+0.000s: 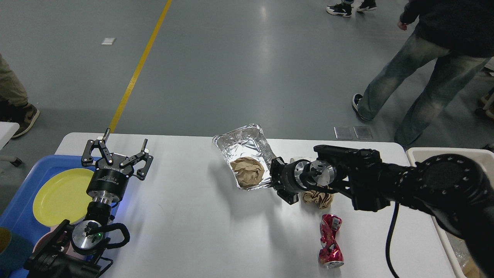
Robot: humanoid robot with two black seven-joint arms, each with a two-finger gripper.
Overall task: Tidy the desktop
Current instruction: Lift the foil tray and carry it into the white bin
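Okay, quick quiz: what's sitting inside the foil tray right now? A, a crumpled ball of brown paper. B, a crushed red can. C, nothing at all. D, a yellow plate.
A: a crumpled brown paper ball lies in the foil tray, while the red can lies on the desktop and the yellow plate sits in the blue tray.

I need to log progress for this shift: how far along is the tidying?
Done: a yellow plate sits in the blue tray. In hand: the right end effector grips the foil tray, holding brown paper, above the desktop. Left: a crumpled wad and crushed red can. The left end effector is open, empty.
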